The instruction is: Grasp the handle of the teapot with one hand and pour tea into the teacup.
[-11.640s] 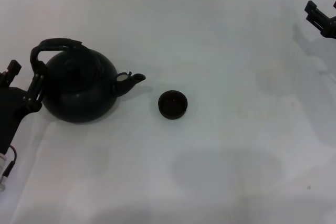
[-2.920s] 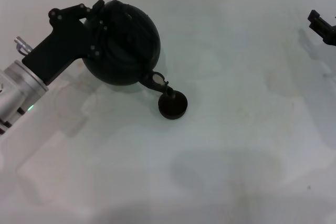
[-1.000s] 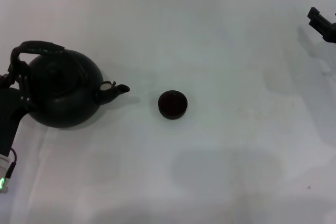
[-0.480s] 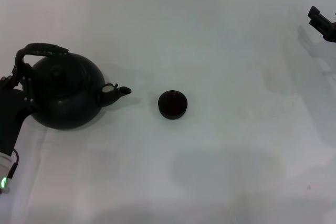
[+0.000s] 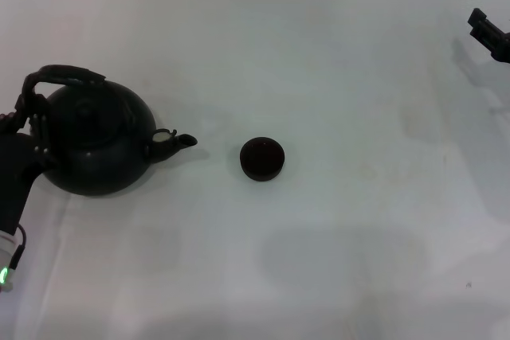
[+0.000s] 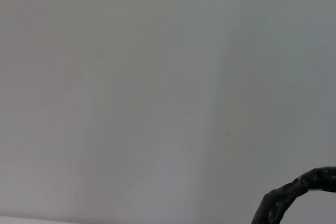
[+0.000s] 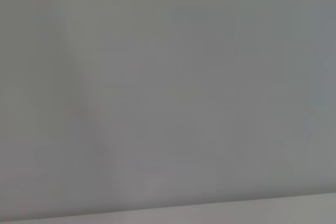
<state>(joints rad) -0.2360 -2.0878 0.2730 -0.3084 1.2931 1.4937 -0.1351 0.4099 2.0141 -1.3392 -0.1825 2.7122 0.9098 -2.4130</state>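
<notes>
head view: teapot [image 5: 100, 145] upright on counter [image 5: 335, 220], teacup [image 5: 262, 158] at its 3 o'clock, left gripper [image 5: 28, 129] at the handle [image 5: 60, 77], grip closed, right gripper [image 5: 488, 33] parked far right.

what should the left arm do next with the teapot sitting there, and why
Probably open the left gripper and back it away from the handle. The teapot stands upright on the table, its spout toward the teacup with a clear gap between them, so nothing needs holding. The fingers have not let go yet. The right gripper is parked far right.

Left arm [image 5: 14, 189] — matte black housing, silver cuff, green light, thin cable.
</notes>
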